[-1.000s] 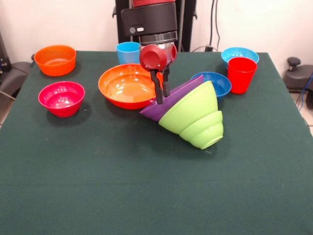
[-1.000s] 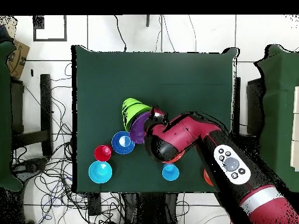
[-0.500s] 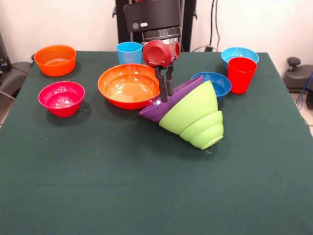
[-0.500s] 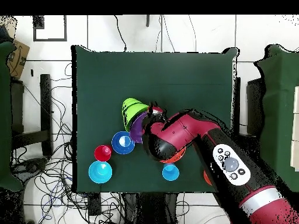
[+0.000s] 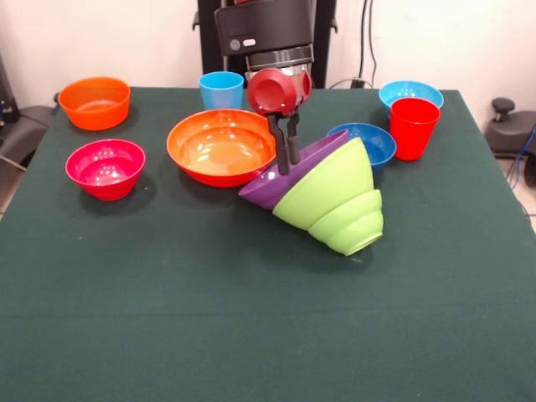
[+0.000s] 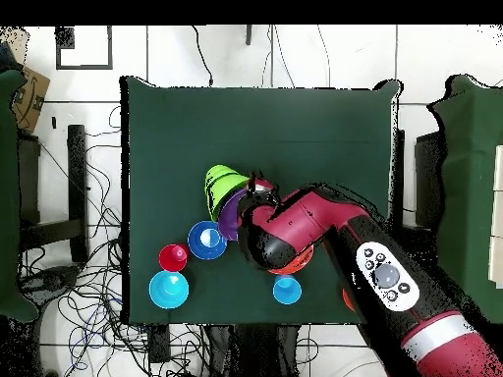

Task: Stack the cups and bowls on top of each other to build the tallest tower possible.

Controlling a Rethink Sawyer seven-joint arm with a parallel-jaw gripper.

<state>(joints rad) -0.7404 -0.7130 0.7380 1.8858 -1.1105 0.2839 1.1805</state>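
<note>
Front view: fingers open at tilted purple bowl's rim

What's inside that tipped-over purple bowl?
The robot's hand reaches down at the rim of the large glossy purple bowl, which lies tilted, nested in two lime green plastic bowls. Its deeper interior faces away, so any contents are hidden.

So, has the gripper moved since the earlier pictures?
Yes. The gripper has shifted right in the front view, away from the large orange bowl and toward the dark blue bowl.
</note>
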